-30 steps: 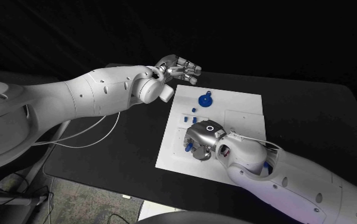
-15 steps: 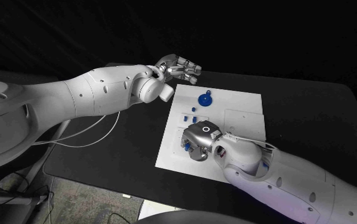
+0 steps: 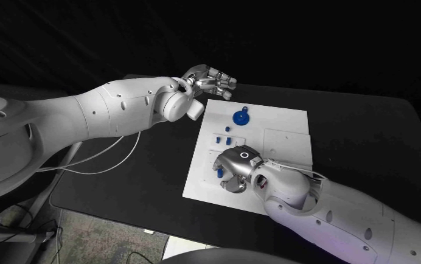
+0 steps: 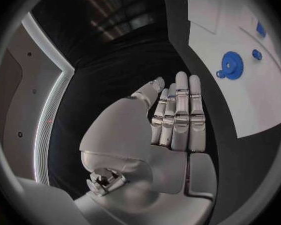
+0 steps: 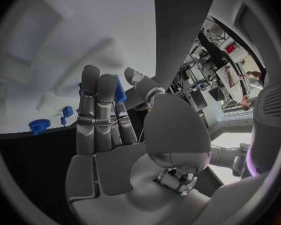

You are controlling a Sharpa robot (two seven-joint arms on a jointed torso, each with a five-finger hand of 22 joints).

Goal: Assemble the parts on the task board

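The white task board (image 3: 285, 124) lies in the middle of the black table. A blue gear (image 3: 241, 118) sits at its far left, and the same gear (image 4: 231, 65) appears in the left wrist view. Small blue parts (image 3: 228, 139) stand just nearer than the gear. My right hand (image 3: 235, 170) is low over the board's near left part. It is letting go of a small blue part (image 5: 118, 90) between thumb and fingers. My left hand (image 3: 210, 83) hovers beyond the board's far left corner, fingers (image 4: 178, 112) straight and holding nothing.
Black table (image 3: 131, 173) surrounds the board, with a wide strip to the left and another (image 3: 359, 136) to the right. A white cable (image 3: 97, 157) hangs under my left arm past the table's left edge.
My right hand has shifted slightly toward the board's near left, and is now letting go of the blue part. The left hand has stayed put.
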